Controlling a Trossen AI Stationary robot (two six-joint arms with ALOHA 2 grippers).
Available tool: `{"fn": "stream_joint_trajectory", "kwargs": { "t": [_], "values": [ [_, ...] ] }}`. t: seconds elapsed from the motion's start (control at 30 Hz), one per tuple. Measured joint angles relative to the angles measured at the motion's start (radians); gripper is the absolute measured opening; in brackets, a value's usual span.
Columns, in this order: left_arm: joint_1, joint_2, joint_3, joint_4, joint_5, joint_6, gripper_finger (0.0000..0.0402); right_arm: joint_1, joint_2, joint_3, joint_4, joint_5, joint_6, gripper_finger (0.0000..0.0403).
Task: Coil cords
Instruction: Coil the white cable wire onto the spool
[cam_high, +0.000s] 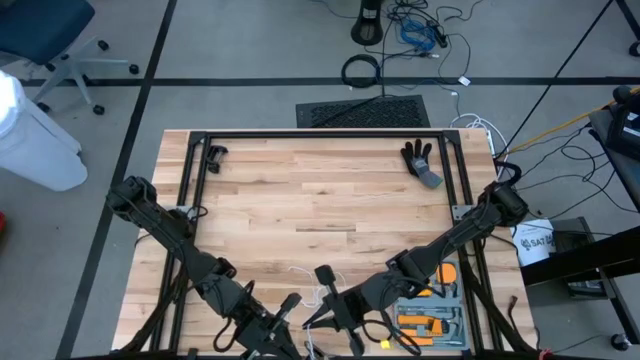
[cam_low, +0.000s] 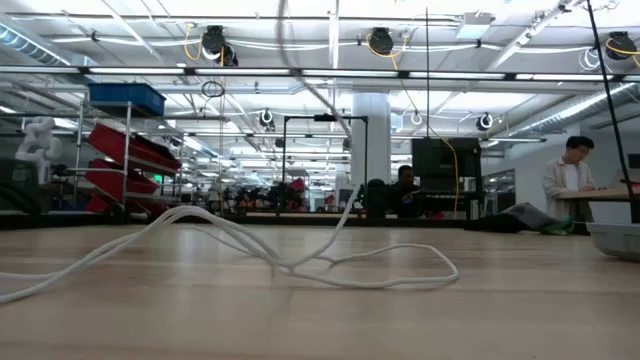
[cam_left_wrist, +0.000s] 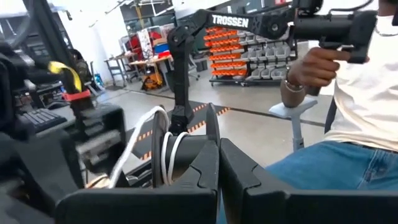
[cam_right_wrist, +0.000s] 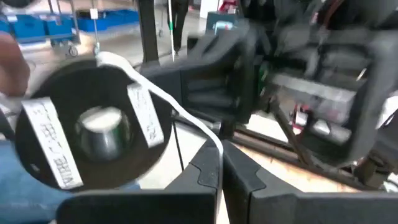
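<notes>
both claws (cam_right_wrist: 219, 163) shut, white cord (cam_low: 300, 262) across right claw's fingertips

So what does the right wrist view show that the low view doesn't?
Only the right wrist view shows the round black reel face on, with its pale centre, white labels and the shut right gripper. Only the low view shows the white cord's slack loops lying on the table, with people at desks far behind. Both show the white cord; in the wrist view it runs off the reel's rim.
</notes>
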Motion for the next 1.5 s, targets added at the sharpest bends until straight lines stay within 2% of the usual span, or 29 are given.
{"fn": "stream_joint_trajectory", "kwargs": {
  "t": [0.37, 0.77, 1.03, 1.13, 1.33, 1.5],
  "values": [
    [-0.003, 0.0, 0.0, 0.009, 0.031, 0.029, 0.0002, -0.015, 0.025, 0.001, 0.018, -0.022, 0.026, 0.0006],
    [-0.006, -0.001, 0.0, 0.037, 0.057, 0.063, 0.0002, -0.011, 0.028, 0.0, -0.002, -0.019, 0.046, 0.0086],
    [-0.007, -0.001, 0.0, 0.091, 0.053, 0.081, 0.0002, -0.004, 0.028, 0.0, -0.119, -0.028, 0.124, 0.0134],
    [-0.007, -0.001, 0.0, 0.086, 0.027, 0.081, 0.0002, 0.015, 0.024, 0.0, -0.154, 0.064, 0.128, 0.0145],
    [-0.007, -0.001, 0.0, 0.075, -0.08, 0.082, 0.0002, 0.066, 0.017, 0.0, -0.254, 0.346, 0.158, 0.015],
    [-0.007, -0.001, 0.0, 0.08, -0.108, 0.099, 0.0002, 0.099, 0.017, 0.0, -0.244, 0.492, 0.16, 0.0141]
  ]
}}
